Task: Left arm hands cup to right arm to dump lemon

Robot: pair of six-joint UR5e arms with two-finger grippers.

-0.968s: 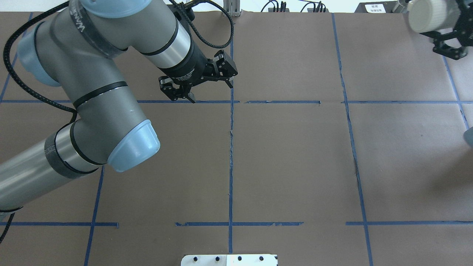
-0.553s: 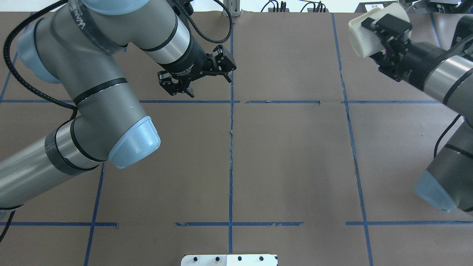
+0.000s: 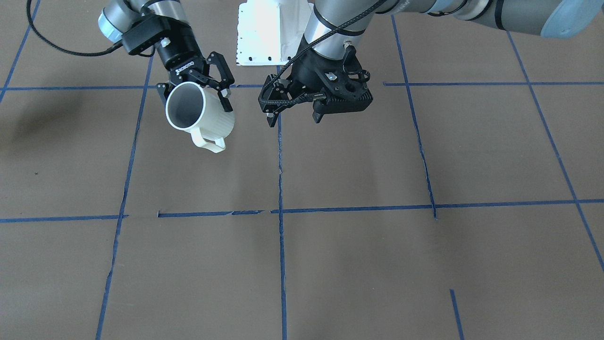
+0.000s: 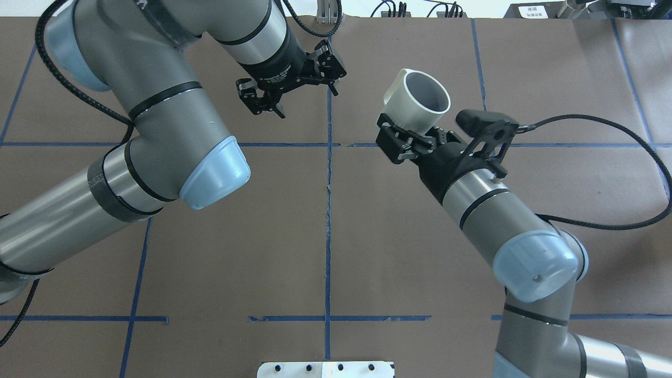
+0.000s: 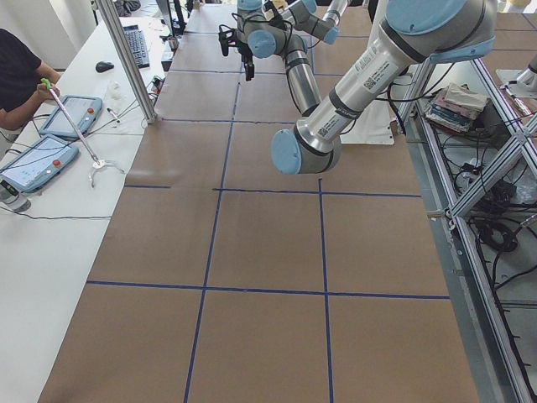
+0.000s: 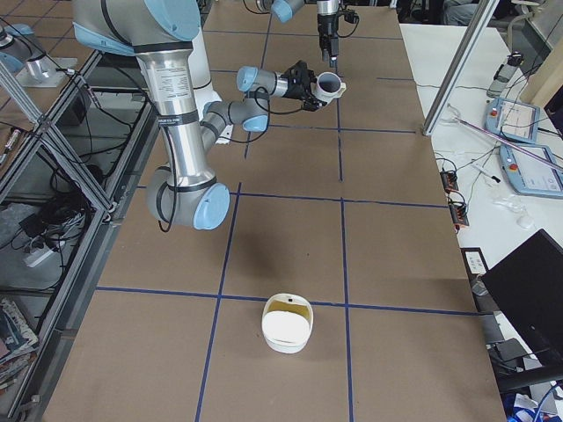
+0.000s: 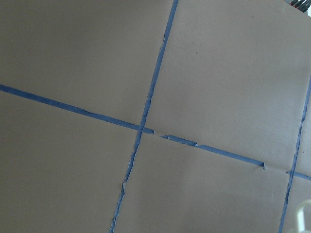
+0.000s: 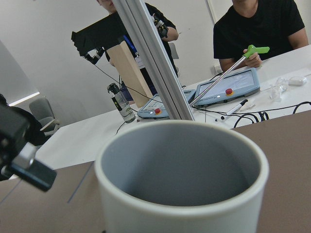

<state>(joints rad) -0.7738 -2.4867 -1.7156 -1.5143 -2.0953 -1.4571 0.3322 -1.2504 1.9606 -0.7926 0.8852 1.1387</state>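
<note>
My right gripper is shut on the side of the smooth white cup and holds it tilted above the table, right of the centre tape line. In the front view the cup has its mouth towards the camera and its handle low, in my right gripper. The right wrist view looks into the cup: the grey inside that shows holds no lemon. My left gripper is open and empty, left of the cup and apart from it; it also shows in the front view. The lemon is not clearly in view.
Brown paper with blue tape lines covers the table. A white bowl with a yellowish inside stands at the table's right end. The white robot base plate is at the near edge. Operators sit beyond the far edge.
My right arm has swung in from the far right edge towards the centre with the cup in its gripper. My left gripper has shifted slightly away from the robot and stayed open.
</note>
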